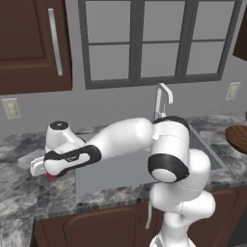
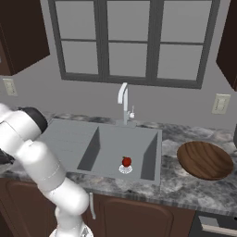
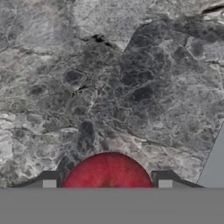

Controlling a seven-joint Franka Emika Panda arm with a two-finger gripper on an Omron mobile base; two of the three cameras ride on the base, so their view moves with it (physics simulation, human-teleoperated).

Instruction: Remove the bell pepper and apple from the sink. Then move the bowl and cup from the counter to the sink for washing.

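My gripper (image 1: pixel 50 173) reaches far left, low over the counter (image 1: pixel 19 159) beside the sink (image 1: pixel 108 176). It is shut on the apple (image 3: pixel 108 173), a round pinkish-red fruit between the two fingertips (image 3: pixel 49 181); a sliver of the apple (image 1: pixel 50 177) peeks out under the hand. The bell pepper (image 2: pixel 126 161), bright red with a dark stem, sits on the white drain in the sink (image 2: pixel 99 139). On the counter (image 2: pixel 185 185) right of the sink rests the dark wooden bowl (image 2: pixel 205 159) (image 1: pixel 239 137). The cup is out of view.
A chrome faucet (image 2: pixel 123 99) stands behind the basin. My own arm spans the sink in the left base view. Marbled stone (image 3: pixel 109 78) lies under the hand, with the grey sink edge (image 3: pixel 214 166) to one side. Wall cabinets and a window are above.
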